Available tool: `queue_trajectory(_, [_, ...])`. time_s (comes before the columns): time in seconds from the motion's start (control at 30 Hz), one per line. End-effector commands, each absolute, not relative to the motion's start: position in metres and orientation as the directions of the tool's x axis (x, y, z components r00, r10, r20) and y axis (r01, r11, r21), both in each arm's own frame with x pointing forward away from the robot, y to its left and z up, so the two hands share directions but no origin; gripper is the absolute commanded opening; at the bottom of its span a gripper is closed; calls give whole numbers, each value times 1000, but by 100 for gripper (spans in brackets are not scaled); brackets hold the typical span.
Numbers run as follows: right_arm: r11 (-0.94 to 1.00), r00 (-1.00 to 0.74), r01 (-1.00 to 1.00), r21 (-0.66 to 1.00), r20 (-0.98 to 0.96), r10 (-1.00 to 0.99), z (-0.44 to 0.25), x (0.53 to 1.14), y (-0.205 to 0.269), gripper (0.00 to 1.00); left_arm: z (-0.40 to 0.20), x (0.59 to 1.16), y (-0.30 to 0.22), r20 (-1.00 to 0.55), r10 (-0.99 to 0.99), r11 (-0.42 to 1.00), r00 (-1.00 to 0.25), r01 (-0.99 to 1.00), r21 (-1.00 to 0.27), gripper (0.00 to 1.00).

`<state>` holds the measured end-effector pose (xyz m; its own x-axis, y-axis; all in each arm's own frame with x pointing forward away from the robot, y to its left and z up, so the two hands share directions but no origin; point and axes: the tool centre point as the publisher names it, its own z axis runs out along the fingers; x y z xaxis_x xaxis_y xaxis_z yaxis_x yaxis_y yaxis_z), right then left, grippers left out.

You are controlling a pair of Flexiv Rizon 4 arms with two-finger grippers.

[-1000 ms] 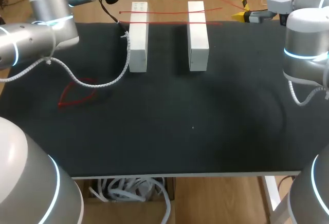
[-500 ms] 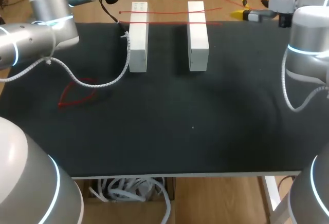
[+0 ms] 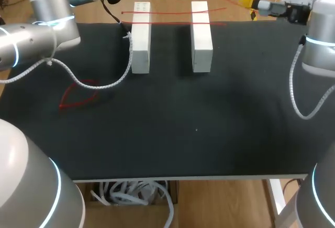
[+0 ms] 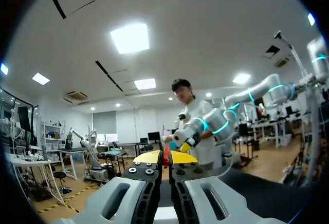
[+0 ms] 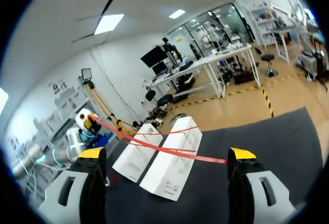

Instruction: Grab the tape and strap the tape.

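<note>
At the table's far edge, the left gripper point(image 4: 164, 158) has its yellow tips pinched together on a thin red tape point(image 3: 172, 12). From those tips the flat, ribbon-like tape stretches away toward the right gripper point(image 5: 167, 154), passing beyond the far ends of two white blocks on the way. The near block point(image 3: 141, 40) lies just ahead of the left gripper. The far block point(image 3: 201, 37) lies parallel beside it, apart, and closer to the right gripper. Both are long, plain and box-shaped with square edges, and two red lines cross them. The right gripper's fingers stand wide apart, clamped on nothing. The tape ends just beside one of its tips, and contact cannot be made out. The blocks rest on the matte black table point(image 3: 183, 134). Well away from both grippers, a loose red loop point(image 3: 78, 97) lies flat.
</note>
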<state>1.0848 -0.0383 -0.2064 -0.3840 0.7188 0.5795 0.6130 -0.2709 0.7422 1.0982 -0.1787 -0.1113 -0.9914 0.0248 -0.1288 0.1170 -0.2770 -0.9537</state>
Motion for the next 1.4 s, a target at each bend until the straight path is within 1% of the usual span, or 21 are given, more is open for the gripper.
queue_trajectory(0.03, [-504, -109, 744, 439, 823, 557, -202, 1086, -40, 100, -111, 1097, -178, -129, 23, -277, -991, 118, -954, 0])
queue_trajectory(0.43, [-504, -109, 744, 439, 823, 557, -202, 1086, -40, 100, -111, 1097, -178, -129, 23, -277, -991, 118, -954, 0])
queue_trajectory(0.47, [-549, -61, 754, 362, 870, 489, -204, 1086, -39, 100, -111, 1097, -178, -129, 23, -277, -991, 118, -954, 0])
queue_trajectory(0.5, [-585, -30, 737, 339, 881, 472, -204, 1085, -36, 100, -111, 1097, -178, -129, 23, -277, -991, 118, -954, 0])
queue_trajectory(0.57, [-673, 24, 700, 239, 934, 357, -201, 1086, -28, 100, -111, 1097, -178, -129, 23, -277, -991, 118, -954, 0])
queue_trajectory(0.67, [-783, 168, 620, 57, 965, 203, -200, 1090, -24, 100, -111, 1097, -178, -129, 23, -277, -991, 118, -954, 0])
queue_trajectory(0.7, [-805, 191, 593, 7, 970, 149, -199, 1091, -23, 100, -111, 1097, -178, -129, 23, -277, -991, 118, -954, 0])
queue_trajectory(0.83, [-863, 267, 493, -113, 963, 26, -195, 1092, -21, 100, -111, 1097, -178, -129, 23, -277, -991, 118, -954, 0])
queue_trajectory(0.93, [-880, 217, 473, -44, 974, 68, -189, 1091, -18, 100, -111, 1097, -178, -129, 23, -277, -991, 118, -954, 0])
queue_trajectory(1.03, [-887, 245, 462, -21, 964, 105, -186, 1084, -22, 100, -111, 1097, -178, -129, 23, -277, -991, 118, -954, 0])
queue_trajectory(1.13, [-920, 371, 383, -87, 926, 66, -191, 1079, -29, 100, -111, 1097, -178, -129, 23, -277, -991, 118, -954, 0])
queue_trajectory(1.17, [-922, 371, 373, -101, 927, 49, -191, 1079, -29, 100, -111, 1097, -178, -129, 23, -277, -991, 118, -954, 0])
queue_trajectory(1.2, [-929, 371, 361, -76, 926, 69, -191, 1080, -30, 100, -111, 1097, -178, -129, 23, -277, -991, 118, -954, 0])
queue_trajectory(1.3, [-938, 372, 332, -102, 928, 30, -194, 1086, -34, 100, -111, 1097, -178, -129, 23, -277, -991, 118, -954, 0])
queue_trajectory(1.4, [-935, 321, 346, -76, 946, 42, -195, 1091, -37, 100, -111, 1097, -178, -129, 23, -277, -991, 118, -954, 0])
